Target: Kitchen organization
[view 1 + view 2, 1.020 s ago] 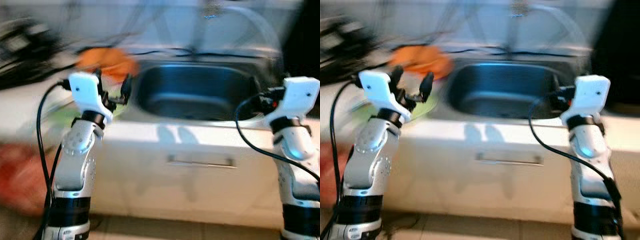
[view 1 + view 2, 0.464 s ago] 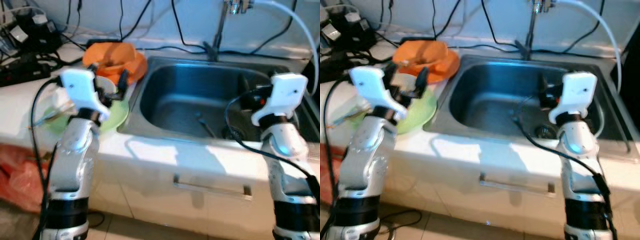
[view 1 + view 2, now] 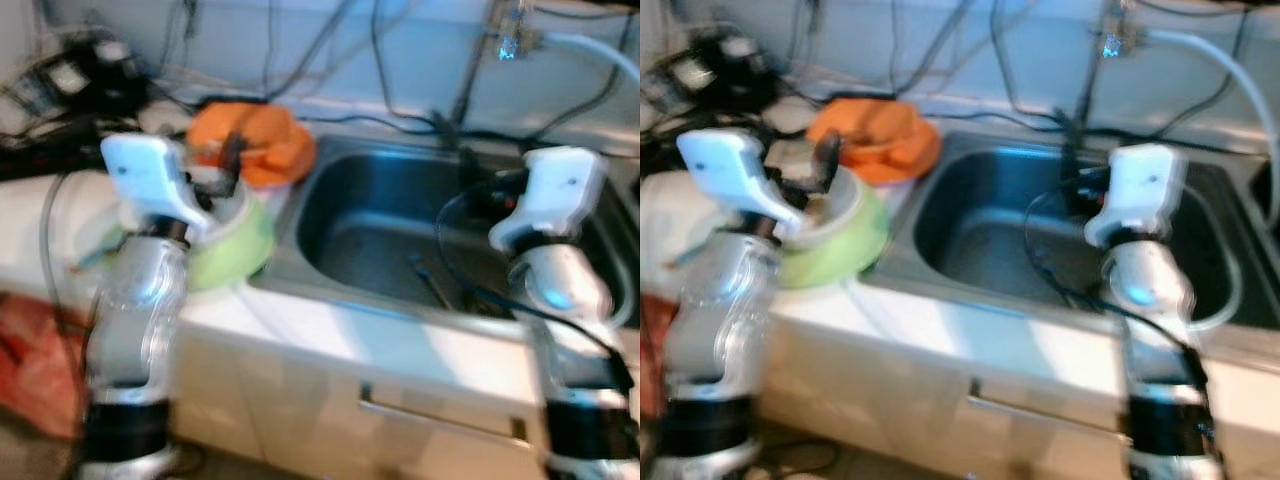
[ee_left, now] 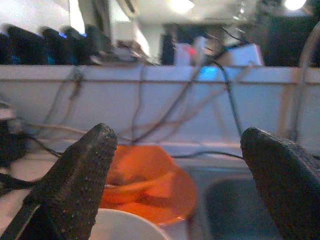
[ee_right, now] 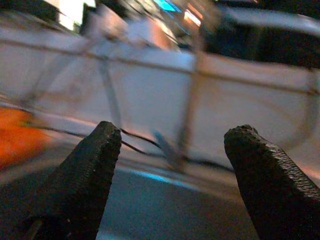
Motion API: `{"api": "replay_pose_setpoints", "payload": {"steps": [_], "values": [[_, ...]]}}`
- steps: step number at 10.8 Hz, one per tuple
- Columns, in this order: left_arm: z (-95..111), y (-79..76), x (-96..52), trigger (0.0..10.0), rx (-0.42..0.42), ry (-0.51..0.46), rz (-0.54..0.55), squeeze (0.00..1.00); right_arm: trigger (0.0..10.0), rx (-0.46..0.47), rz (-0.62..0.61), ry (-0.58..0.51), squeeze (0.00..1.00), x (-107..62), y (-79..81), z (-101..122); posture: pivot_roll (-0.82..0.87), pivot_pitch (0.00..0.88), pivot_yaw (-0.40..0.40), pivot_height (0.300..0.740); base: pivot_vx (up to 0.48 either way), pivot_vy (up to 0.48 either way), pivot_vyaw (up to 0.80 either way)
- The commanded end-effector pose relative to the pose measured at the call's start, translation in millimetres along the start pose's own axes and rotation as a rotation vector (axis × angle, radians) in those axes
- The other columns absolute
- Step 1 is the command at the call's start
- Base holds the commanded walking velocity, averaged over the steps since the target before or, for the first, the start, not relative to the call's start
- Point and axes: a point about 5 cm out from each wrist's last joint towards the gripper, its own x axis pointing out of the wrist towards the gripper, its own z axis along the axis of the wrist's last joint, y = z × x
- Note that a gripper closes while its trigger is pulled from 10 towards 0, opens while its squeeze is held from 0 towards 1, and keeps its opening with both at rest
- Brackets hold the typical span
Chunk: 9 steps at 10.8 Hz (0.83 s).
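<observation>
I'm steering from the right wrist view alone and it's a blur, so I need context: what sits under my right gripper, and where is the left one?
Observer: The right gripper, fingers open, hangs over the steel sink.
Operator: Anything in the basin?
Observer: A dark utensil lies on the bottom.
Operator: And the left gripper?
Observer: The left gripper is open above a white bowl on a light green plate on the counter, with an orange bowl behind it.

The sink (image 3: 400,240) looks brushed metal, and the pincer fingers (image 4: 75,175) matt, pebbled black.
</observation>
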Motion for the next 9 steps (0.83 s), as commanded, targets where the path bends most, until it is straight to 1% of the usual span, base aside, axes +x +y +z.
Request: {"api": "replay_pose_setpoints", "payload": {"steps": [1,3,4,5,6,7,8,9], "values": [[3,9.3,-1.2,10.0,0.02,0.004,0.029,0.0,10.0,0.009,0.024,-0.014,0.0,1.2,9.2,3,0.19,0.001,0.026,0.74,0.0,0.0,0.0],[4,8.2,-0.7,10.0,0.02,0.007,0.028,0.0,10.0,0.01,0.022,-0.013,0.0,0.7,9.5,2,0.19,0.003,0.03,0.74,0.0,0.0,0.0],[3,9.5,-2.1,10.0,0.056,0.019,0.051,0.0,10.0,0.017,0.024,-0.009,0.0,-0.3,10.1,2,0.19,0.003,0.033,0.74,0.0,0.0,0.0],[1,11.1,-5.7,10.0,0.119,0.03,0.082,0.0,10.0,0.027,0.031,-0.005,0.0,-0.9,11.7,1,0.2,0.005,0.033,0.74,0.0,0.0,0.0],[3,12.5,-8.1,10.0,0.134,0.025,0.102,0.0,10.0,0.035,0.039,-0.003,0.0,-0.8,12.8,2,0.2,0.005,0.033,0.74,0.0,0.0,0.0],[6,14.1,-8.7,10.0,0.16,0.014,0.109,0.0,10.0,0.041,0.043,0.003,0.0,-0.5,13.2,1,0.2,0.006,0.032,0.74,0.0,0.0,0.0],[18,16.9,-7.9,10.0,0.175,-0.015,0.135,0.0,10.0,0.092,0.081,0.038,0.0,0.3,14.8,-2,0.21,0.011,0.03,0.74,0.0,0.0,0.0],[22,14.2,-9.8,10.0,0.193,-0.027,0.111,0.0,10.0,0.108,0.131,0.048,0.0,1.0,17.8,-2,0.22,0.012,0.032,0.74,0.0,0.0,0.0]]}}
